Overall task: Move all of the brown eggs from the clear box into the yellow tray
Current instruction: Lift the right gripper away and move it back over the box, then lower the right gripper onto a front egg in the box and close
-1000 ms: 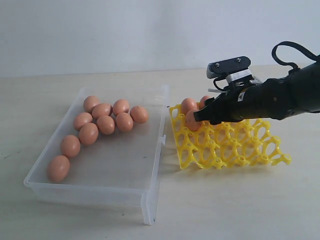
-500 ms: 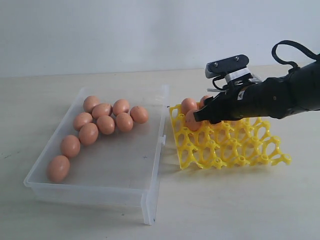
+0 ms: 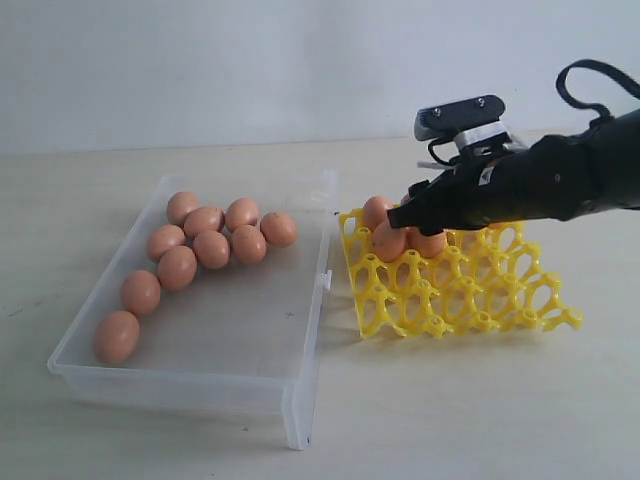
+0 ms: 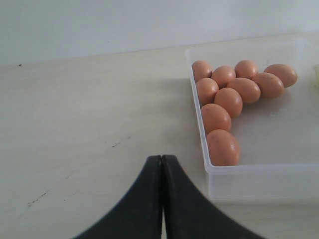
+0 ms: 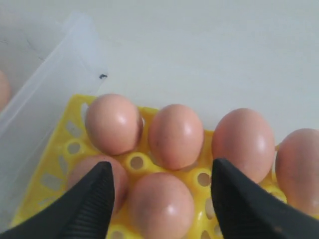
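The right hand (image 5: 162,167) hovers low over the corner of the tray (image 3: 470,292) nearest the box (image 3: 180,385). Its fingers (image 5: 97,199) are spread wide to either side of one egg (image 5: 162,206), which sits in a cup directly beneath. A gap shows on each side of that shell, so the hand grips nothing. The wide spread looks meant to let the fingers clear the egg and its neighbours without nudging them.

Six eggs (image 5: 175,134) sit close together in two rows of cups under and just ahead of the hand. The filling appears to start from that corner, leaving free the open cups back beneath the wrist.

Ten more lie in the box, beyond the right hand's fingertips, bunched toward its far end with two trailing along one wall. By that count the job is less than half done.

The left hand (image 4: 161,199) hangs over the bare surface (image 4: 89,124) just outside the box. Its fingers are pressed together and it is empty, seemingly parked out of the way.
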Robot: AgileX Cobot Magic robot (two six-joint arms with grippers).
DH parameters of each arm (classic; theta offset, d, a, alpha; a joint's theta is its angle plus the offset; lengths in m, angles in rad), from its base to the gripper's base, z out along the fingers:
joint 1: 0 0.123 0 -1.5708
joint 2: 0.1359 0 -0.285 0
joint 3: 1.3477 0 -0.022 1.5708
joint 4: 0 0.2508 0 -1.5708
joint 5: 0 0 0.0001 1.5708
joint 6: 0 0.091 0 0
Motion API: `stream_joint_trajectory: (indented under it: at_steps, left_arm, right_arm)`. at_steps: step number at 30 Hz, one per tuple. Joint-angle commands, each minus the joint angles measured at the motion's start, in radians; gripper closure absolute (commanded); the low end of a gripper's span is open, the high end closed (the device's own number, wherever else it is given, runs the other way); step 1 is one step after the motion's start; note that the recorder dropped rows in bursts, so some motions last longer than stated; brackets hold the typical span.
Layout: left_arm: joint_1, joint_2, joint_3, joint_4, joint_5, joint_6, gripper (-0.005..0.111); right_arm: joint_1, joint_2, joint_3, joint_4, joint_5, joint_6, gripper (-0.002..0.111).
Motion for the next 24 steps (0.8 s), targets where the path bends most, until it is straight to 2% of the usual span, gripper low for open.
stream_joint_trajectory:
  at_steps: [1, 5, 10, 14, 17, 24]
  left_arm:
    - [0.001, -0.006, -0.004, -0.001, -0.010, -0.002, 0.107]
    - [0.001, -0.006, -0.004, -0.001, -0.010, -0.002, 0.107]
    - [0.001, -0.006, -0.004, -0.001, -0.010, -0.002, 0.107]
    - [0.001, -0.006, -0.004, -0.001, -0.010, -0.002, 0.107]
    - [0.001, -0.006, -0.004, -0.001, -0.010, -0.002, 0.107]
    - [0.001, -0.006, -0.004, -0.001, -0.010, -0.002, 0.107]
  right_arm:
    - [0.056, -0.088, -0.094, 0.034, 0.162, -0.002, 0.061]
    - [0.150, -0.120, -0.224, 0.116, 0.354, -0.021, 0.065]
    - [0.274, -0.047, -0.415, 0.314, 0.655, -0.254, 0.065]
    - [0.330, 0.079, -0.558, 0.386, 0.742, -0.285, 0.062]
    - [0.357, 0.207, -0.706, 0.386, 0.833, -0.253, 0.061]
    - [0.379, 0.517, -1.098, 0.451, 1.093, -0.001, 0.061]
